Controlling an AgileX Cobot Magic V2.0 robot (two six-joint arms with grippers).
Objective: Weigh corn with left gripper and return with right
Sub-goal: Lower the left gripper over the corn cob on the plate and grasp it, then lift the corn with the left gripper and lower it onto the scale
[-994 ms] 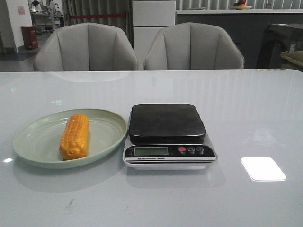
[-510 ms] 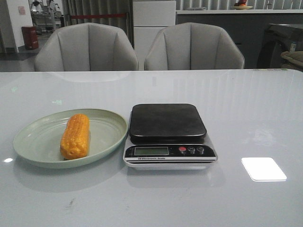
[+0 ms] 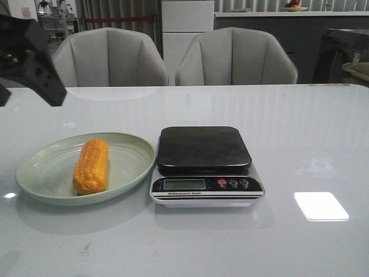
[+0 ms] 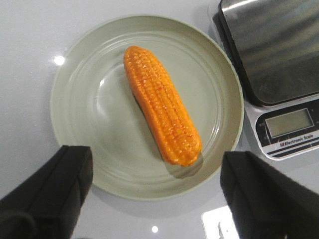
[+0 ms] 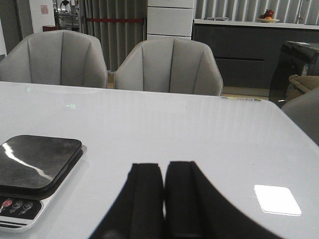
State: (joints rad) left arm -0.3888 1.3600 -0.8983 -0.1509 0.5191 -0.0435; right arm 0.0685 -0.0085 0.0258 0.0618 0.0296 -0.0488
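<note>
The orange-yellow corn [image 3: 91,165] lies lengthwise on a pale green plate [image 3: 130,151] at the table's left. A scale [image 3: 204,165] with a black platform stands just right of the plate. Part of my black left arm [image 3: 29,57] shows at the upper left of the front view. In the left wrist view the left gripper [image 4: 157,186] is open and empty, its fingers [image 4: 55,191] wide apart high above the plate [image 4: 89,109], with the corn [image 4: 162,103] between them. My right gripper [image 5: 163,172] is shut and empty over bare table right of the scale [image 5: 35,167].
Two grey chairs [image 3: 236,57] stand behind the far table edge. A bright square of reflected light [image 3: 320,206] lies on the table at the right. A dark counter and cabinet stand in the background.
My left arm has come into the front view at the upper left. The corn, plate and scale have not moved.
</note>
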